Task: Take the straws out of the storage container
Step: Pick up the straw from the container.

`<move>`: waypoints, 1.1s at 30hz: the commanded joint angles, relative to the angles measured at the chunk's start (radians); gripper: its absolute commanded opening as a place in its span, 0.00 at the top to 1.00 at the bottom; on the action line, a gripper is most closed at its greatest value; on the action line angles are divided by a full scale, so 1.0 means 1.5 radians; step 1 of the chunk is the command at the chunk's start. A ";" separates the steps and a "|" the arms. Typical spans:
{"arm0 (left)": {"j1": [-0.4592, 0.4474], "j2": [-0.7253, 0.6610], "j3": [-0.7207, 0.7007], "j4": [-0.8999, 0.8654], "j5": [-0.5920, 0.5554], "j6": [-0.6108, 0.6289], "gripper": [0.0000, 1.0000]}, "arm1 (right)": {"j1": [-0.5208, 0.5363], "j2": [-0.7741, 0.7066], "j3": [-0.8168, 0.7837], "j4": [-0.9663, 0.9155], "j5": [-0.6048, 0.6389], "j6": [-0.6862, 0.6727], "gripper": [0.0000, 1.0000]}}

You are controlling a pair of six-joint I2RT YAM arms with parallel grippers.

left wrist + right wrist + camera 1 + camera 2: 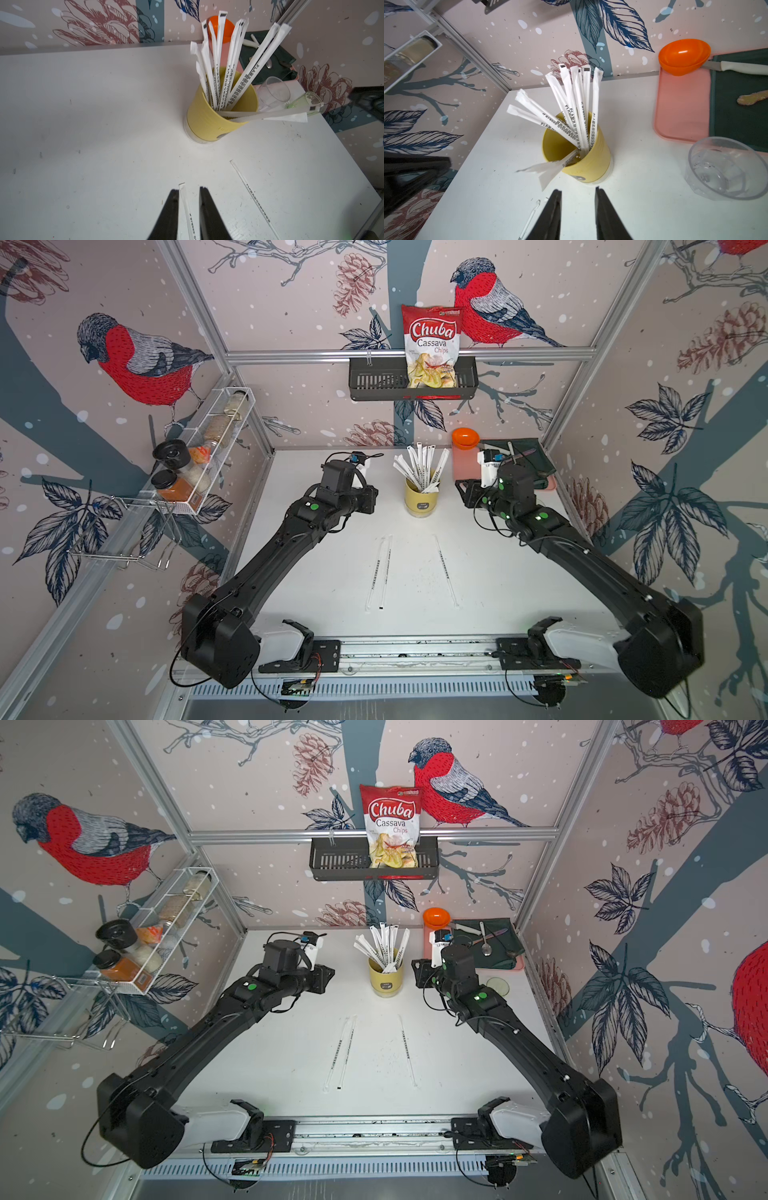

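Straws (419, 466): paper-wrapped, printed, dark-tipped. Main lot standing fanned in the storage container (420, 499), a pale yellow cup upright near the back middle of the table (324, 572).

Top views: both show the same bundle in the cup. Already out and lying flat on the table nearer the arm bases are a loose pair (380, 572) side by side and a single straw (445, 570) well apart from them. The cup stands between the two wrists.

Left wrist view: left gripper (189, 189) has its jaws parted and grips nothing. One laid-out straw shows through the gap, lying on the table. Several straws in the cup lean low over the rim toward a clear glass (274, 91).

Right wrist view: right gripper (577, 189) has its jaws spread and empty, aimed at the cup. One crumpled wrapper end (548, 170) hangs over the rim on its side.

Step in hand, as judged: early. Three removed, most remaining, and the next pick is being approached.

Next move calls for singling out an outlying straw, closing on its upper shaft and drawing it along its own length. The cup looks light enough to tip.
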 commanded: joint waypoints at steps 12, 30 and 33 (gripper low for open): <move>0.006 -0.066 -0.064 0.101 -0.031 0.043 0.77 | -0.039 0.249 0.165 0.052 -0.076 -0.011 0.68; 0.020 -0.049 -0.059 0.101 -0.017 0.044 0.77 | -0.049 0.283 0.162 0.088 -0.123 -0.005 0.71; 0.023 -0.045 -0.060 0.102 -0.011 0.043 0.77 | -0.050 0.288 0.166 0.089 -0.117 -0.008 0.74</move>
